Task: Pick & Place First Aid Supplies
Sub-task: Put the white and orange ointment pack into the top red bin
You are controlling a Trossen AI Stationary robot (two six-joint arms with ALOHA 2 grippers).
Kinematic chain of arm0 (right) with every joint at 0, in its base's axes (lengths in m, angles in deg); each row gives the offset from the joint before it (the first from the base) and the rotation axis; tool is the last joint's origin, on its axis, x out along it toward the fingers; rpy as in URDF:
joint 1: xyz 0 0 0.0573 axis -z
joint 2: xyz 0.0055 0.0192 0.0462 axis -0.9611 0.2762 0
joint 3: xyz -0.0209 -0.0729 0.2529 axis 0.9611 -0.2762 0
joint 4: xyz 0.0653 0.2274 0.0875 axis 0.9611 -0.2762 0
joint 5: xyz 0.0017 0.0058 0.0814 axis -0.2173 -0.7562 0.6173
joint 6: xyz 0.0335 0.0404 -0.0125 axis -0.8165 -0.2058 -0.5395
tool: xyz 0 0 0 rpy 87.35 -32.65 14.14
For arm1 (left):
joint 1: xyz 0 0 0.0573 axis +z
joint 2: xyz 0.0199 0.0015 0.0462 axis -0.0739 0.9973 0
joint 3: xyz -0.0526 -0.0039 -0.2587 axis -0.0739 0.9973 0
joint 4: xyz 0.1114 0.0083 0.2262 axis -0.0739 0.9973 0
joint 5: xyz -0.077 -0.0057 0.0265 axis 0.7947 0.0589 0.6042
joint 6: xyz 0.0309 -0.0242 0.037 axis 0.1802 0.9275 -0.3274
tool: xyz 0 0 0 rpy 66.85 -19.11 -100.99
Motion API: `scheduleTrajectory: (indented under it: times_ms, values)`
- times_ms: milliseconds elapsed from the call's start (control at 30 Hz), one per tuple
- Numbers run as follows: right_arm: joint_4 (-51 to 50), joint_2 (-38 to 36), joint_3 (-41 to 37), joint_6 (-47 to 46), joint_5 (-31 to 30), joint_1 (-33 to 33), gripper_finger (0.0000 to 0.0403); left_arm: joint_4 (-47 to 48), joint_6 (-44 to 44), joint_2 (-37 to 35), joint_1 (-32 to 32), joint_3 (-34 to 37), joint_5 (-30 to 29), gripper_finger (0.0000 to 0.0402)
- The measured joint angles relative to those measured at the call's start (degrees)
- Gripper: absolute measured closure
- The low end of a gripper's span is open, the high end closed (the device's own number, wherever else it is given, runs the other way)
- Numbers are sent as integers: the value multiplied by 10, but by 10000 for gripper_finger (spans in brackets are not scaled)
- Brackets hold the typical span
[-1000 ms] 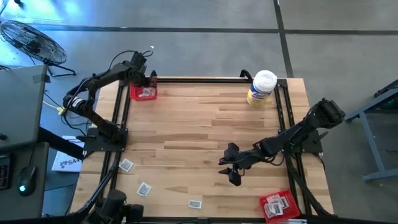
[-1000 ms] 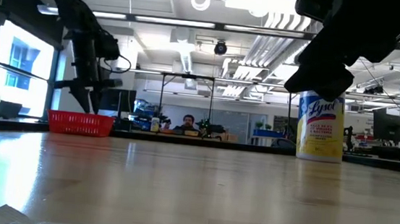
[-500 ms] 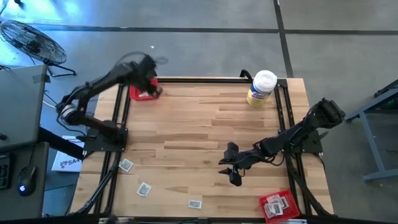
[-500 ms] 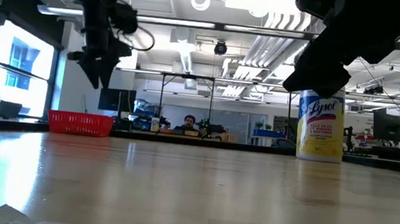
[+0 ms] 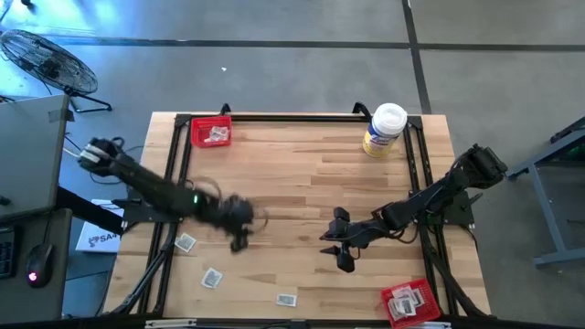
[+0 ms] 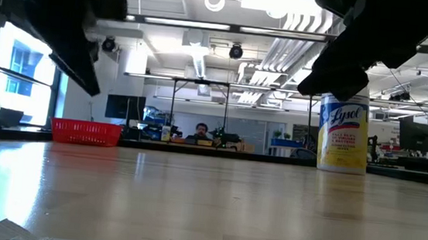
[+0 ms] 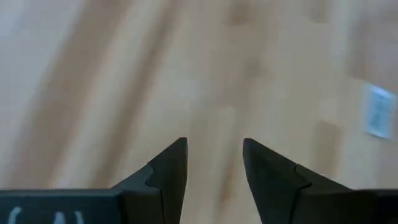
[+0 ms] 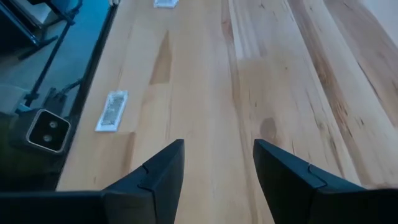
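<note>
Three white-and-grey packets lie flat on the wood near the table's near-left corner [image 5: 186, 242], [image 5: 212, 277], [image 5: 286, 299]. More packets sit in the red tray at the far-left corner [image 5: 211, 133] and in the red tray at the near-right corner [image 5: 407, 302]. My left gripper [image 5: 239, 238] hovers open over bare wood just right of the nearest loose packet; its wrist view [image 7: 214, 146] shows one blurred packet [image 7: 377, 111] off to the side. My right gripper [image 5: 335, 250] waits open above mid-table; its wrist view [image 8: 219, 146] shows a packet [image 8: 112, 111] ahead.
The white-lidded yellow-labelled tub [image 5: 384, 130] stands at the far edge, right of centre, and shows in the low view [image 6: 343, 135]. A black frame [image 5: 178, 174] runs round the tabletop. A small camera box [image 8: 46, 127] sits at the near edge. Bare wood [image 5: 292, 174] lies between the arms.
My left arm has risen from over the far-left red tray and swung fast toward the table's near edge and middle. It now reaches out low over the wood beside the loose packets, blurred with motion. My right arm has kept still.
</note>
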Motion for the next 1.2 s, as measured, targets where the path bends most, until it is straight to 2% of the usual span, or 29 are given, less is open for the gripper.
scheduleTrajectory:
  times_ms: [67,167,267,367,600,700,767,967,1200]
  values:
    - [4,0,0,-1,1,0,217,-69,-12,30,-68,0,-47,248]
    - [9,0,0,-4,-4,0,217,-181,-55,88,-134,0,-71,248]
    - [15,0,0,-14,-13,-1,217,-295,-85,154,-163,-2,-77,248]
    - [15,0,0,-17,-17,-1,217,-347,-108,223,-171,-38,-81,248]
    - [14,0,0,-19,-30,-6,217,-297,-180,359,-201,-205,-79,248]
    - [15,0,0,-19,-38,-17,217,-269,-190,395,-209,-253,-109,248]
    - [19,0,0,-19,-52,-27,217,-246,-190,409,-211,-263,-131,248]
    - [26,0,0,-41,-86,-59,217,-255,-184,447,-207,-268,-136,248]
    - [32,0,0,-59,-117,-83,217,-209,-175,451,-189,-267,-175,248]
